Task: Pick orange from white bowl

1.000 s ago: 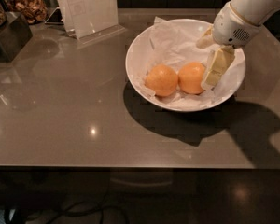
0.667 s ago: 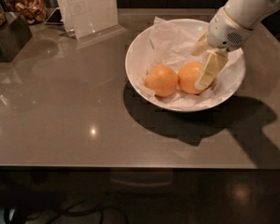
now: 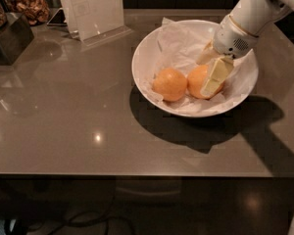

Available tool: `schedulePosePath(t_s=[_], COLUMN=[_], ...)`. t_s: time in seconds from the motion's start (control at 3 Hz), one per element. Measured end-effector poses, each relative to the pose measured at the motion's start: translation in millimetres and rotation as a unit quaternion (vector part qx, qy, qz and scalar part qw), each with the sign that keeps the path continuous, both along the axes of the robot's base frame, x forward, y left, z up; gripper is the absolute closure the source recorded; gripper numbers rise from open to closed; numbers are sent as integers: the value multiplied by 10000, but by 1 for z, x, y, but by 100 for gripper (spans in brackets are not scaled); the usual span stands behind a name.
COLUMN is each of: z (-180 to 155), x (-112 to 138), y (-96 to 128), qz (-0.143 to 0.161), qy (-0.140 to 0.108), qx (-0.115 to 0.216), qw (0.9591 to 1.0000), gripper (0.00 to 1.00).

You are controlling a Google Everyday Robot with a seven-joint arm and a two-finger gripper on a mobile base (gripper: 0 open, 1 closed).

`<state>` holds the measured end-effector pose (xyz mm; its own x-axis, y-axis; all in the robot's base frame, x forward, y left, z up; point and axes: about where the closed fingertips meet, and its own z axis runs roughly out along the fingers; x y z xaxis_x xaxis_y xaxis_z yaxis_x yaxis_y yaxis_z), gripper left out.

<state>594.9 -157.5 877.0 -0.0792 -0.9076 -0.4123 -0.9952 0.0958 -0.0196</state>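
I can read nothing from here: the paper sign (image 3: 95, 9) in its clear holder at the back of the surface (image 3: 63, 121) carries faint print, but I can make out no word or number. The gripper (image 3: 207, 76) hangs inside the white bowl (image 3: 139, 58), fingers apart.

The robot's white arm (image 3: 264, 4) slants down and to the left from the upper right corner of the frame. It ends in a rounded wrist housing (image 3: 233, 37) with a small grille on its side. Just below the wrist, right of the frame's centre, the gripper (image 3: 206, 75) points down and left with its two cream-coloured fingers (image 3: 216, 76) spread apart, the nearer in full view and the farther showing only in part.
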Motion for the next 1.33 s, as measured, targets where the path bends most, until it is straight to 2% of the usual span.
schedulePosePath(t_s=[0.67, 1.33], z=[-15, -22], x=[0, 2], y=[-2, -2], qz=[-75, -104], qy=[205, 321], qx=[55, 38], qw=[9997, 9994], gripper=[28, 46])
